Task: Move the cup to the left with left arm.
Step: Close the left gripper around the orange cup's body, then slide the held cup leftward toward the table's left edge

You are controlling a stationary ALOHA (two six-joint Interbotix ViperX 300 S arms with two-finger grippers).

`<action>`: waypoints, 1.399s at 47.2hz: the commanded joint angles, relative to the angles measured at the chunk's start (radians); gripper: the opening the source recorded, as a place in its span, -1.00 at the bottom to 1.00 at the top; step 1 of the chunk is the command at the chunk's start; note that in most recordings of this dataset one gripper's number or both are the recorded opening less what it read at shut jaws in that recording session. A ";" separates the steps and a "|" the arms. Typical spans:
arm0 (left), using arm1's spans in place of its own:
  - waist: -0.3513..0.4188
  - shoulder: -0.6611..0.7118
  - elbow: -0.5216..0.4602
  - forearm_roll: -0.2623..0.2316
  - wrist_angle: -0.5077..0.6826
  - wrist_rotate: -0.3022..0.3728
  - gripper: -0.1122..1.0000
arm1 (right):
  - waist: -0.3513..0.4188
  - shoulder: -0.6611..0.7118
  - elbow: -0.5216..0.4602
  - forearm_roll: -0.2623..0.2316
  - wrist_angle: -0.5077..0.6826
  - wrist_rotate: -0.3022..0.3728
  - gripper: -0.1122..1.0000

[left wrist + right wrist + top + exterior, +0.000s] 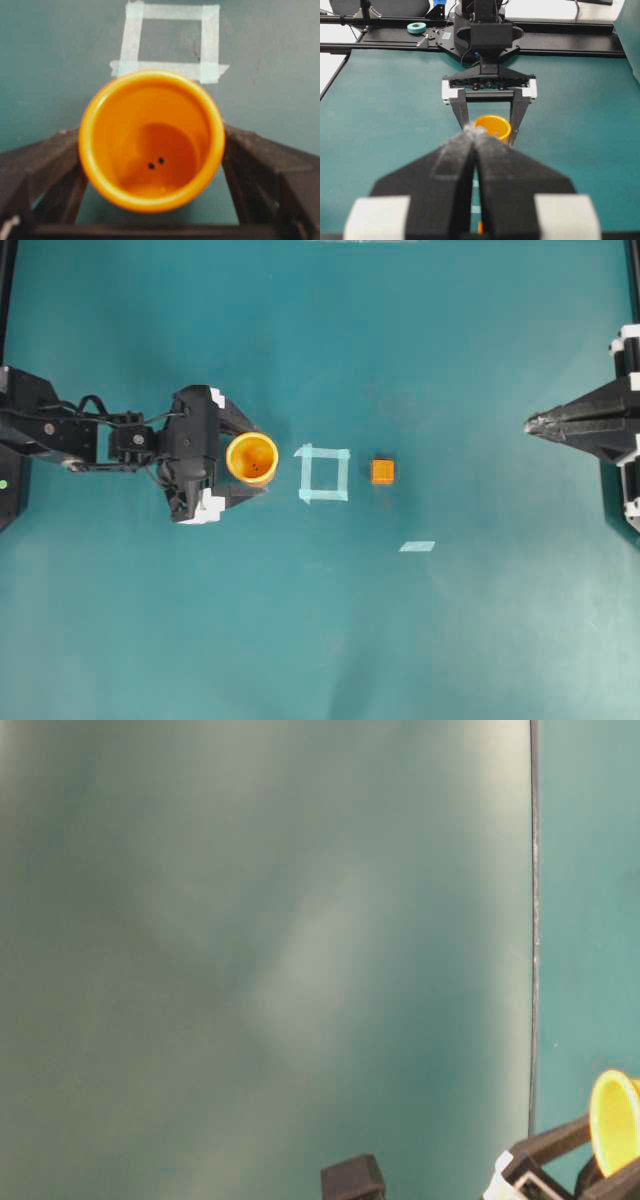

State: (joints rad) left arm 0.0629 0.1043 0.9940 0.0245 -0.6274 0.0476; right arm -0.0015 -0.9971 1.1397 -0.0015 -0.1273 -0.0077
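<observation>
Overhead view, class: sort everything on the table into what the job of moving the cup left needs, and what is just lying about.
Needed for the job:
cup
left tool, its fingers either side of the cup

Just lying about:
orange cube
tape square
loose tape strip
right tool, closed, parked at the far edge

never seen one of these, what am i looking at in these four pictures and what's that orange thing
Two black robot arms face each other across a green table. One picture looks straight down, one sits at table level and lies sideways, and two come from cameras on the arms' wrists. The left gripper has its two fingers either side of the cup, an orange-yellow plastic cup standing upright, seemingly gripping it. Beside it lie a taped square and a small orange cube. The right gripper waits shut at the far side, holding nothing.
</observation>
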 commanded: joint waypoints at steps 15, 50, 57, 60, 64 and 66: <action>-0.002 -0.009 -0.020 0.000 0.002 0.029 0.46 | 0.000 -0.009 -0.038 -0.003 0.012 0.000 -0.81; 0.011 -0.129 0.021 -0.003 0.094 0.031 0.46 | 0.000 -0.026 -0.044 -0.003 0.061 0.000 -0.81; 0.011 -0.184 0.083 -0.003 0.103 0.015 0.46 | 0.000 -0.028 -0.044 -0.003 0.061 0.000 -0.81; 0.009 -0.210 0.109 -0.003 0.103 0.017 0.46 | 0.000 -0.028 -0.044 -0.003 0.061 0.000 -0.81; 0.009 -0.250 0.149 -0.003 0.103 0.017 0.46 | 0.000 -0.028 -0.044 -0.005 0.061 0.000 -0.81; 0.009 -0.268 0.163 -0.003 0.103 0.017 0.46 | 0.000 -0.028 -0.044 -0.003 0.061 0.002 -0.81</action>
State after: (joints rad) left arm 0.0721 -0.1181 1.1413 0.0215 -0.5200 0.0629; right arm -0.0015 -1.0278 1.1290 -0.0046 -0.0614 -0.0077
